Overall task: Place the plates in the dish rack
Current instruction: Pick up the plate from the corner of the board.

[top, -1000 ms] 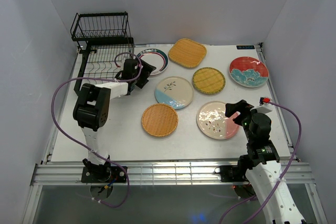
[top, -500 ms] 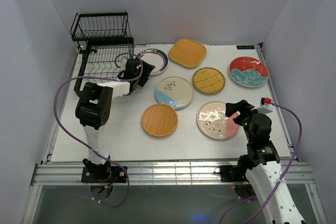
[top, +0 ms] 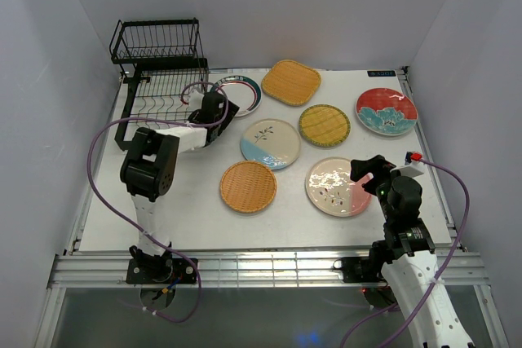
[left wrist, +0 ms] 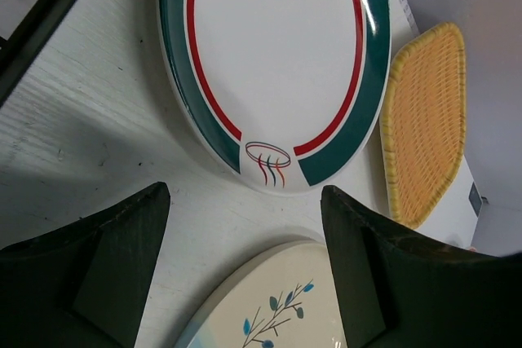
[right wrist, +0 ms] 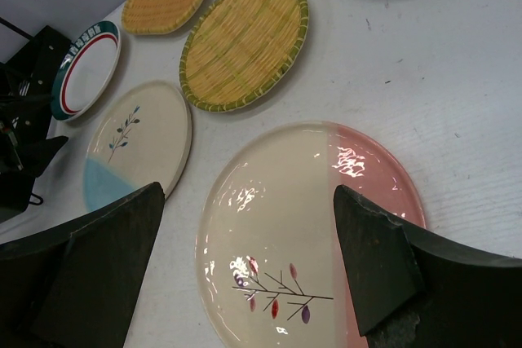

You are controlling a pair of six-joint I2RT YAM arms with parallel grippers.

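The black wire dish rack [top: 159, 71] stands at the back left with no plates in it. Seven plates lie flat on the table: green-striped [top: 243, 94], rounded-square woven [top: 291, 81], green-rimmed woven [top: 324, 125], red-teal floral [top: 386, 111], cream-blue [top: 271, 143], round woven [top: 248, 186] and cream-pink [top: 336, 186]. My left gripper [top: 228, 112] is open and empty, low over the table between the green-striped plate [left wrist: 273, 55] and the cream-blue plate [left wrist: 277, 307]. My right gripper [top: 361, 174] is open and empty above the cream-pink plate [right wrist: 302, 218].
A rack bar [left wrist: 41, 6] lies close to the left of my left gripper [left wrist: 243, 201]. The right wrist view shows the green-rimmed woven plate [right wrist: 245, 42], the cream-blue plate [right wrist: 139, 144] and the left arm [right wrist: 20, 144] beyond. White walls enclose the table on three sides.
My left gripper has moved to the right, away from the rack and closer to the green-striped plate's near edge. The right arm and all plates have not moved.
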